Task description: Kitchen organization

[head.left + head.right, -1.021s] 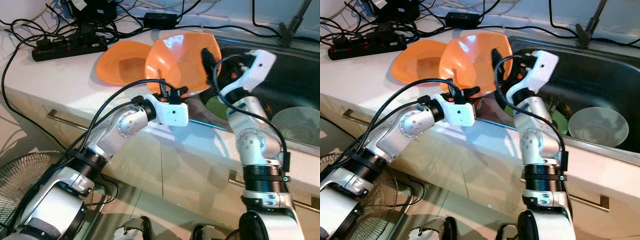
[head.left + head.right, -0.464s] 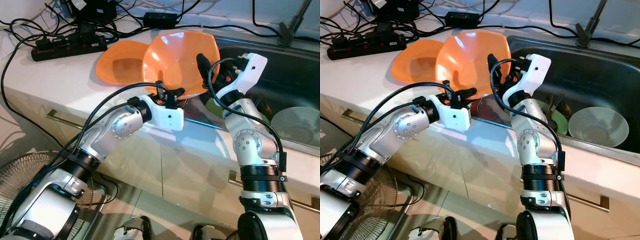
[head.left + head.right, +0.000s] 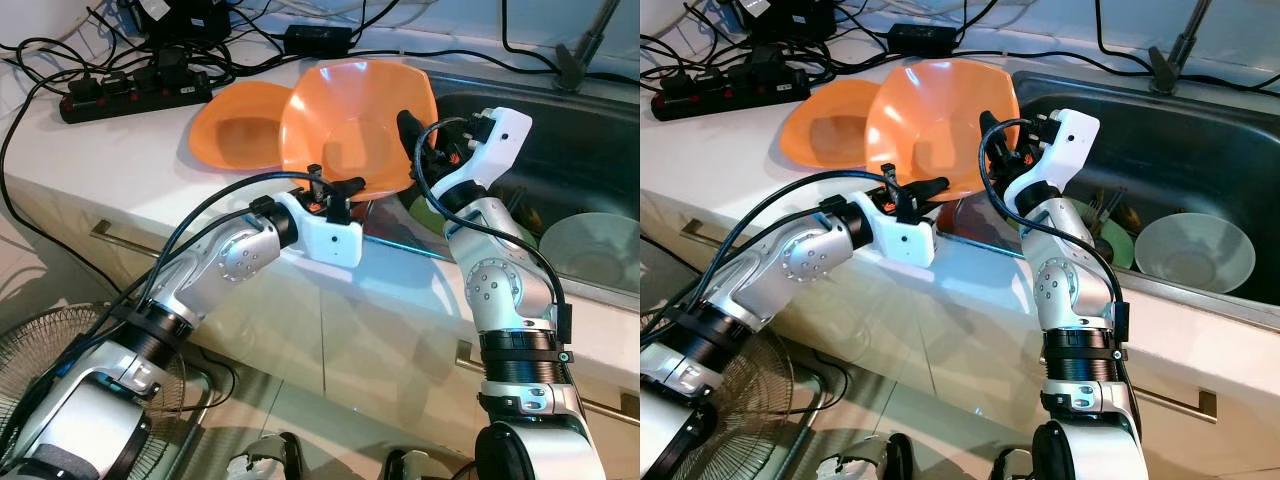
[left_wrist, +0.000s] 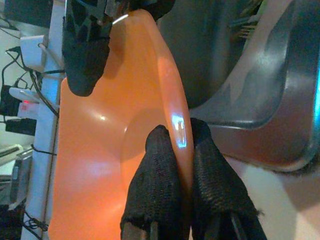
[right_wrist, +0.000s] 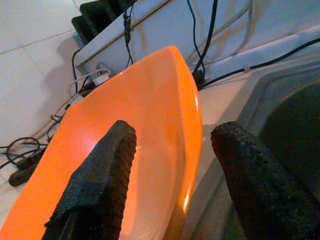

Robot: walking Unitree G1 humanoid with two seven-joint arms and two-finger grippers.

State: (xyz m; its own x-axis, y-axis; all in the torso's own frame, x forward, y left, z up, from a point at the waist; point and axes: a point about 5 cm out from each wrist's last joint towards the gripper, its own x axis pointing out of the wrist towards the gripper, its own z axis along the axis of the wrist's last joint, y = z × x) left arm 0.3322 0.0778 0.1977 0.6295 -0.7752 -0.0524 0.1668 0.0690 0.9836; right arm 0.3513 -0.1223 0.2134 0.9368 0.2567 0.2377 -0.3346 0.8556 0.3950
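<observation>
An orange bowl is held up on edge over the counter beside the sink. My left gripper is shut on its lower rim; in the left wrist view both black fingers pinch the rim. My right gripper is at the bowl's right rim, open. In the right wrist view its fingers stand apart, one on each side of the rim of the bowl. A second orange bowl lies flat on the counter behind and to the left.
The steel sink on the right holds a pale bowl, a green plate and cutlery. A black power strip and cables lie at the back of the counter. A fan stands on the floor at left.
Both grippers and the orange bowl have shifted a little to the left, towards the flat bowl. The left gripper has kept its hold on the rim.
</observation>
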